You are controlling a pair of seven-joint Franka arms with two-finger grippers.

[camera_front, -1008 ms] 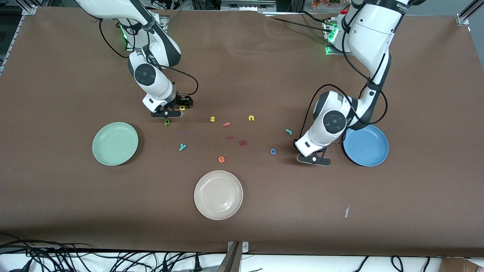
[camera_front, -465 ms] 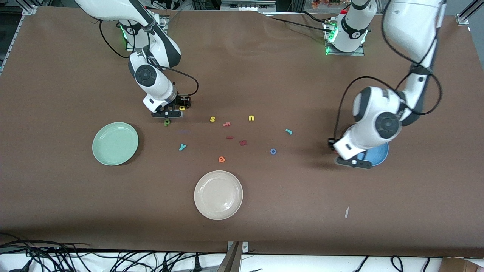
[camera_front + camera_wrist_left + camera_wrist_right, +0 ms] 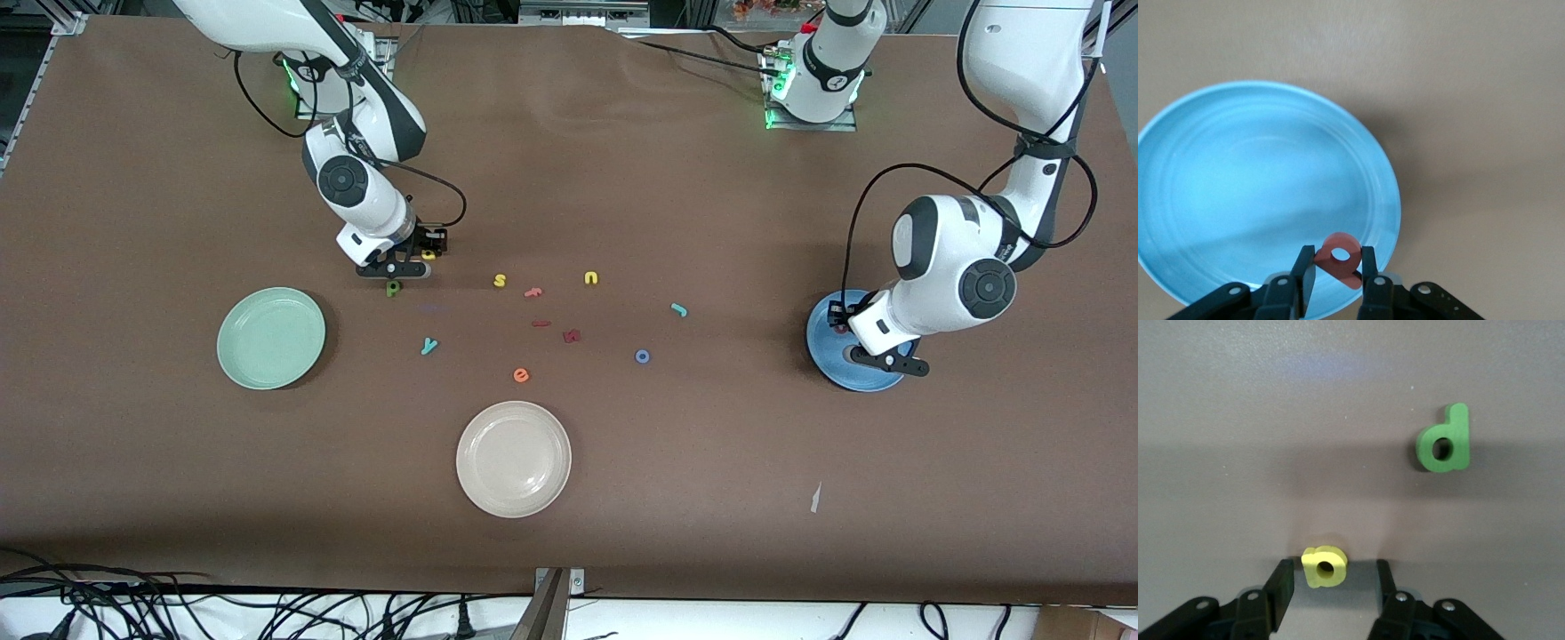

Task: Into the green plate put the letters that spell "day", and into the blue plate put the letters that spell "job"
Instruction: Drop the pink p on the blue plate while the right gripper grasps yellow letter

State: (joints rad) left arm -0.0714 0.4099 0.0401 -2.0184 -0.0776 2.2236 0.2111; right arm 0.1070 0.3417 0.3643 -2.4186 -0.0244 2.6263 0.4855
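the left gripper hangs over the blue plate, fingers pinching the coral "b"; best released low over the plate's middle so it doesn't bounce out. the right gripper sits low at upper left, fingers partly apart around the yellow "a", the green "d" lying just beside it. the brown counter is matte.

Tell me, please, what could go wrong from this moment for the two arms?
1. The left claw holds the coral "b" over the rim of the blue plate, not its middle; released here, it might bounce out.
2. The right claw straddles the yellow "a" with fingers apart; the small letter may twist or slip as they close.
3. The green "d" lies close by and could get nudged.
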